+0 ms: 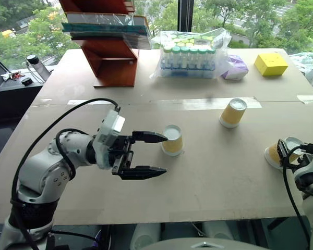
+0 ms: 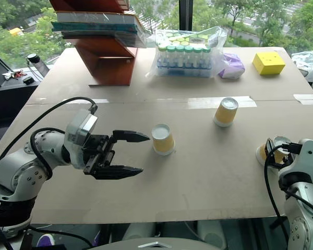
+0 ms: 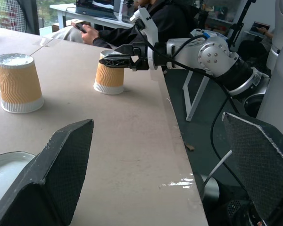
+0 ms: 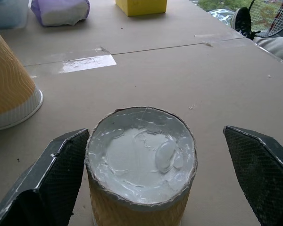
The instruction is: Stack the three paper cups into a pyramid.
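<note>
We see three small tapered paper cups with yellow-orange ribbed walls, all upside down on the pale brown cardboard-topped table (image 1: 208, 172), white bottoms up and well apart from one another. The middle cup (image 1: 172, 140) stands near the table's centre, the far cup (image 1: 232, 112) stands beyond it toward our right, by a strip of clear tape, and the near-right cup (image 1: 275, 153) stands at the table's right edge.

Our left gripper (image 1: 157, 154) points sideways at the middle cup, its two black fingers spread wide and holding nothing; the upper fingertip reaches just beside the cup's wall, and we cannot tell whether it touches. In the right wrist view, our right gripper (image 4: 155, 183) has its fingers wide apart on either side of the near-right cup; its fingers (image 4: 52, 179) are not closed on it.

At the table's far side, a clear plastic bag (image 1: 190, 49) holds rows of clear green-capped vials. Beside it lie a crumpled purple-and-white wrapper (image 1: 235, 67) and a yellow square box (image 1: 271, 64). A red-brown stand (image 1: 112, 60) carries flat blue-green stacked items.
</note>
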